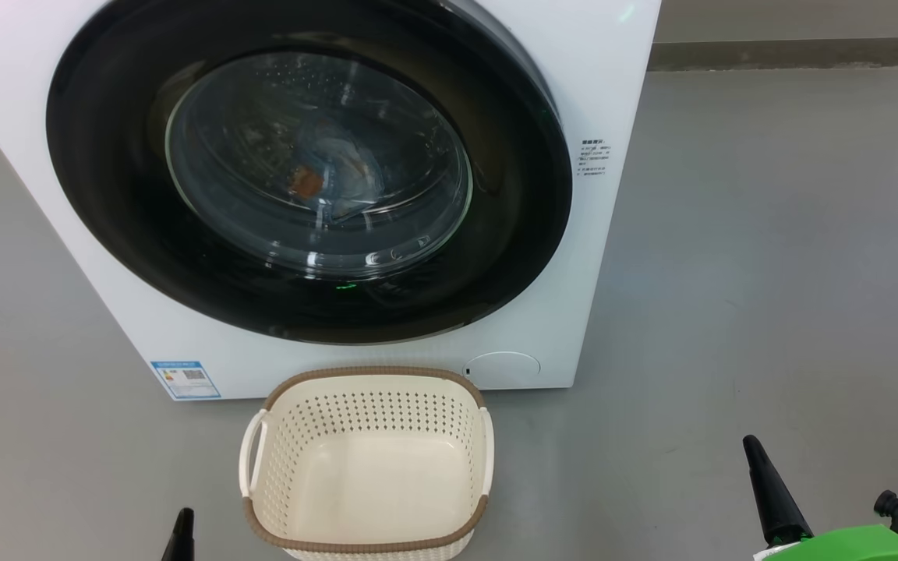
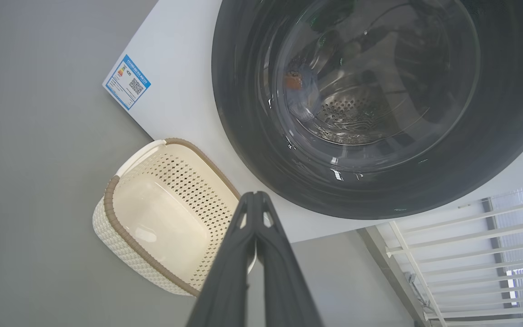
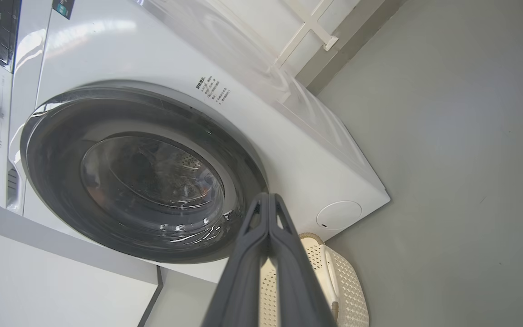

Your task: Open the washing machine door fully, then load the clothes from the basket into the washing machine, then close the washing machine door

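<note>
The clothes (image 1: 336,175) lie behind the glass of the closed door (image 1: 106,156) of the washing machine (image 1: 597,78), and the basket (image 1: 375,372) stands empty at its front bottom edge. Our left gripper (image 2: 254,200) and right gripper (image 3: 268,200) are clenched on nothing. We cannot tell whether the door is fully latched; if not, it may spring open.

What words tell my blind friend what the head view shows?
A white washing machine with its round black door shut, the blue clothes showing through it. An empty cream basket sits on the grey floor before it. The left tool and right tool peek in below.
</note>
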Robot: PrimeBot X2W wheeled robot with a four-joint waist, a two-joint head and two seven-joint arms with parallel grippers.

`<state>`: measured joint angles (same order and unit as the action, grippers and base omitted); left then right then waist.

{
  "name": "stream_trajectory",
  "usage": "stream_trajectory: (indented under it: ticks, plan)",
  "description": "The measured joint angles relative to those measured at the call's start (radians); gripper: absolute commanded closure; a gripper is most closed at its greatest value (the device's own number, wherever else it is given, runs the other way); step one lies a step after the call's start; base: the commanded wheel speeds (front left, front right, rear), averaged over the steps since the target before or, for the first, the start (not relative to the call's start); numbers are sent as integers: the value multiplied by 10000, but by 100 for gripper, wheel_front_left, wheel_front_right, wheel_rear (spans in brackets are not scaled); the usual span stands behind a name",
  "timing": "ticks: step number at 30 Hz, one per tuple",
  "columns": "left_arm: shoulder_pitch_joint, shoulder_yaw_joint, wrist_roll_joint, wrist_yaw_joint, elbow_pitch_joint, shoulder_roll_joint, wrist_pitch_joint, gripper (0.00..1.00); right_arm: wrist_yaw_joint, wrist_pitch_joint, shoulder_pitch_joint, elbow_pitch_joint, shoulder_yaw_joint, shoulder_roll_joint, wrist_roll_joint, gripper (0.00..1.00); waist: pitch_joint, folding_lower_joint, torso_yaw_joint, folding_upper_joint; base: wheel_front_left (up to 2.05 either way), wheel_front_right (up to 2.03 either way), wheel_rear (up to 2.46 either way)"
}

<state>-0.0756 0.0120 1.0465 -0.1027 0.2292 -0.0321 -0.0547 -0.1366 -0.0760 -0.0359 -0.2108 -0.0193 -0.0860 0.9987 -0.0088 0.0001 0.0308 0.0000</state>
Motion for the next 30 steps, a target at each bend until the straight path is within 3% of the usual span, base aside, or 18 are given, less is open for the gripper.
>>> stream_trajectory:
  ticks: [30]
  plan:
    - [749,347,3041,-96,201,-8,909,100,4,895,546,-311,-499,140,3373,100,65,0,-170,0,0,0,0]
